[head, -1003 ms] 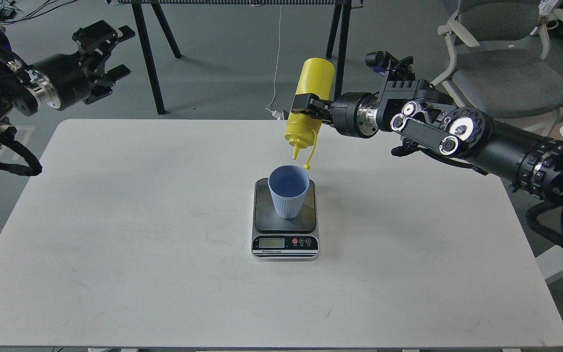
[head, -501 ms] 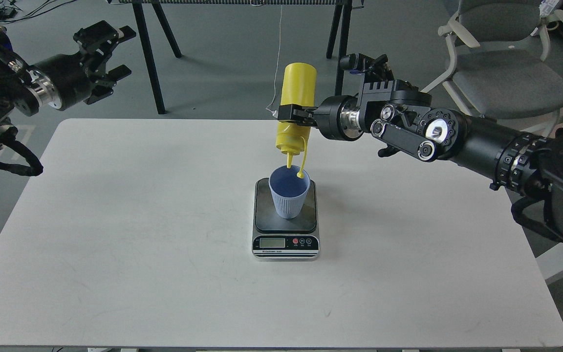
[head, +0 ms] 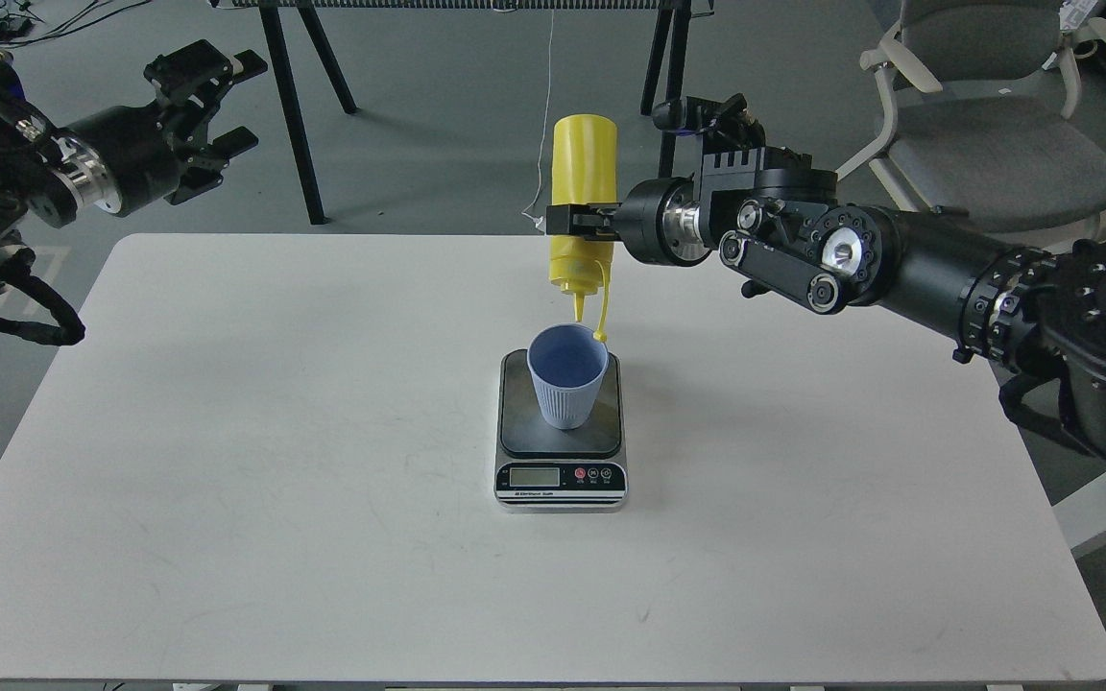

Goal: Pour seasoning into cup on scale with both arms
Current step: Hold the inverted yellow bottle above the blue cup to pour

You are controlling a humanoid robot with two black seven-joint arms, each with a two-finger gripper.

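Note:
The light blue ribbed cup (head: 567, 379) stands upright on the dark plate of the scale (head: 561, 451) at the table's middle. My right gripper (head: 580, 220) is shut on the yellow seasoning bottle (head: 583, 178), which hangs upside down with its nozzle pointing straight down just above the cup's far rim. The small tethered cap (head: 600, 335) dangles beside the nozzle at the cup's rim. My left gripper (head: 217, 106) is open and empty, held in the air beyond the table's far left corner.
The white table (head: 275, 499) holds only the scale and cup. Black stand legs (head: 294, 106) rise behind the table. A grey office chair (head: 985, 134) stands at the far right, behind my right arm.
My right arm has swung left with the bottle, turned it from tilted to straight upside down over the cup, and dipped it toward the rim. The left arm has not moved.

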